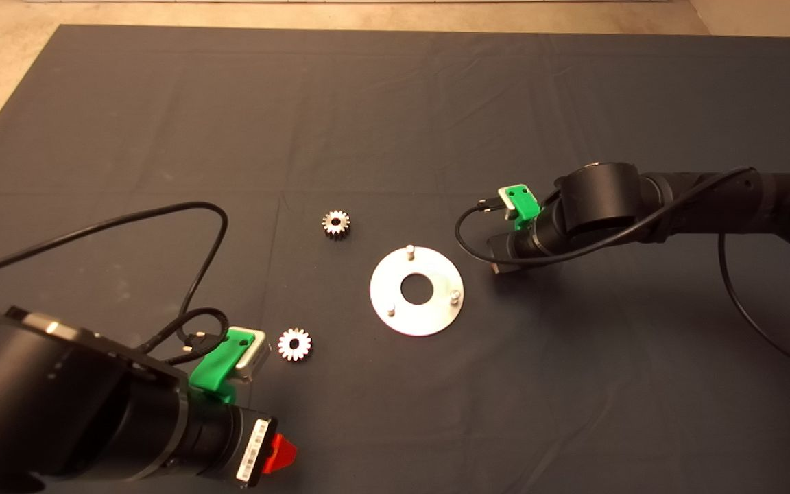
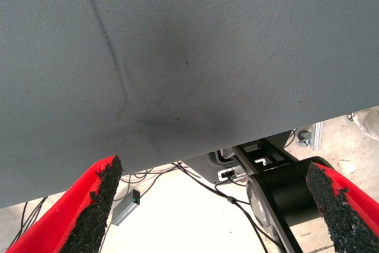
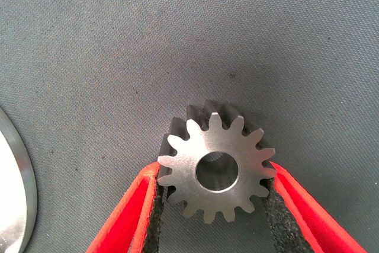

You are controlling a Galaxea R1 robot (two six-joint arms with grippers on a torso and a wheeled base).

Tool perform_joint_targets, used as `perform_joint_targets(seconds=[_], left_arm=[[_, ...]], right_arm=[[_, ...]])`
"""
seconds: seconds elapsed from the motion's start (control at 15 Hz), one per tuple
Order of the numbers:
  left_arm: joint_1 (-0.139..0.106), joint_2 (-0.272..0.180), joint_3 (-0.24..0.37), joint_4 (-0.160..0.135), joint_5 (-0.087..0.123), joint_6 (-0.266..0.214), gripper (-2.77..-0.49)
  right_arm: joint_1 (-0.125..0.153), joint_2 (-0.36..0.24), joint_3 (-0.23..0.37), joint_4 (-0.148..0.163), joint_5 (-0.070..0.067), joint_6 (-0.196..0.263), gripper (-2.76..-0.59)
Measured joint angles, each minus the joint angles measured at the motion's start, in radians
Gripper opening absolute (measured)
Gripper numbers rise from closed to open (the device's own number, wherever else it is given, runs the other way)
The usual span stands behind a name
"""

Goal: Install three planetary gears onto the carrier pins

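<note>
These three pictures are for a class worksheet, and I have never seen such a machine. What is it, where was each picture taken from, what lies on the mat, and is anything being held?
It is a robot with two black arms, each ending in a black gripper with two red fingers. The overhead picture looks down on a dark mat. On it lie a flat silver disc with three upright pins and two small loose gears. The other two pictures come from cameras on the wrists. The right gripper, beside the disc, is closed on a third gear. The left gripper, at the mat's near left edge, is open and empty.
</note>
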Motion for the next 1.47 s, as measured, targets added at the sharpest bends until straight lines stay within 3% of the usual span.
perform_joint_targets(seconds=[0.47, 0.93, 1.07, 1.33, 1.47], left_arm=[[0.000, 0.000, 0.000, 0.000, 0.000, 0.000, -1.04], [0.000, 0.000, 0.000, 0.000, 0.000, 0.000, -1.04], [0.000, 0.000, 0.000, 0.000, 0.000, 0.000, -1.04], [0.000, 0.000, 0.000, 0.000, 0.000, 0.000, -1.04], [0.000, 0.000, 0.000, 0.000, 0.000, 0.000, -1.04]], right_arm=[[0.000, 0.000, 0.009, -0.001, -0.003, 0.000, -2.37], [0.001, -0.009, 0.120, -0.001, -0.007, 0.001, -2.45], [0.022, -0.009, 0.155, -0.001, -0.008, 0.017, -2.46], [0.114, -0.009, 0.217, -0.001, -0.008, 0.083, -2.46], [0.116, -0.005, 0.233, 0.000, -0.008, 0.102, -2.46]])
